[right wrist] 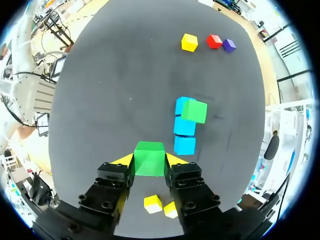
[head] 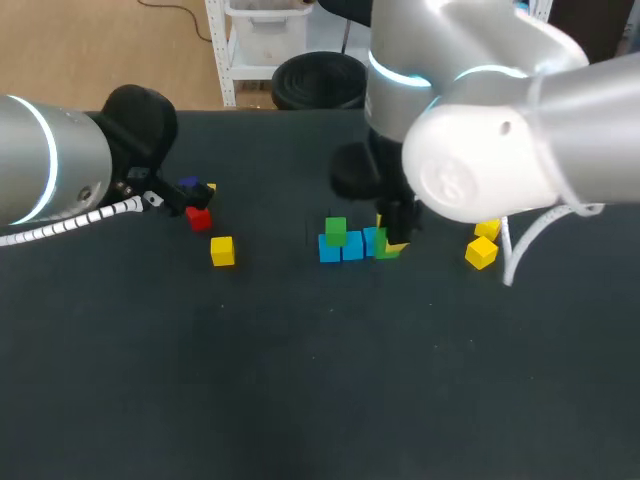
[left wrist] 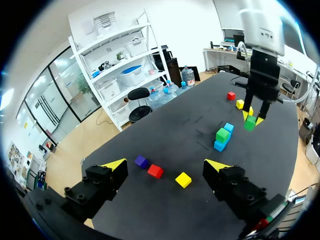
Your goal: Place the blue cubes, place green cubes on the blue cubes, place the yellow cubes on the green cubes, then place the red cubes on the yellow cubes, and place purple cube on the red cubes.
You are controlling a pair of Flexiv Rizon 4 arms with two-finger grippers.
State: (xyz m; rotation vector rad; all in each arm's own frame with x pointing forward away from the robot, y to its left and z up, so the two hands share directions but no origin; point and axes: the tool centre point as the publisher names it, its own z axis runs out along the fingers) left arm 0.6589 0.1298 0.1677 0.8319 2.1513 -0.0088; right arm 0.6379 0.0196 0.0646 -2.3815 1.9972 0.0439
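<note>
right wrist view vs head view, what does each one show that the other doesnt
Only the right wrist view, in full: the right pincer shut on a green cube, a yellow tip against each side.

Only the head view: the left arm, its end beside the purple cube and red cube. Here the right arm partly hides that grip.

Both: the row of three blue cubes with a second green cube on the end one, a lone yellow cube, and the red and purple ones.

Left jaws spread, right jaws clamped
</note>
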